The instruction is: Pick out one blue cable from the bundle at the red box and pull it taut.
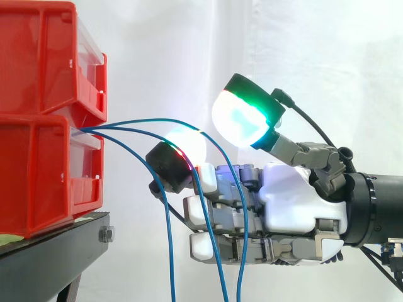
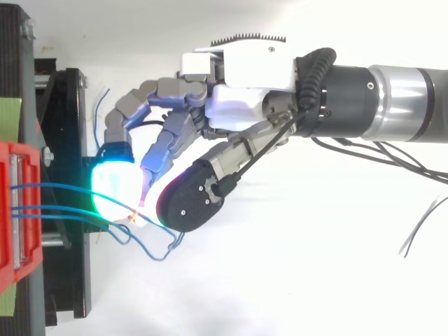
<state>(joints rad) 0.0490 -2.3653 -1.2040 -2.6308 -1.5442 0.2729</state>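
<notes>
While the hand (image 1: 296, 195) probes the thin blue cables (image 1: 126, 123) by the red plastic box (image 1: 38, 170), you cannot tell its hold: secure one, then pull.

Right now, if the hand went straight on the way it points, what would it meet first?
Probably the blue cables, which drape right across the hand; past them, the front of the lower red bin. Depth between them is unclear.

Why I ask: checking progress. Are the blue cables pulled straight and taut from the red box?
No, the blue cables curve out of the red box and hang down.
</notes>
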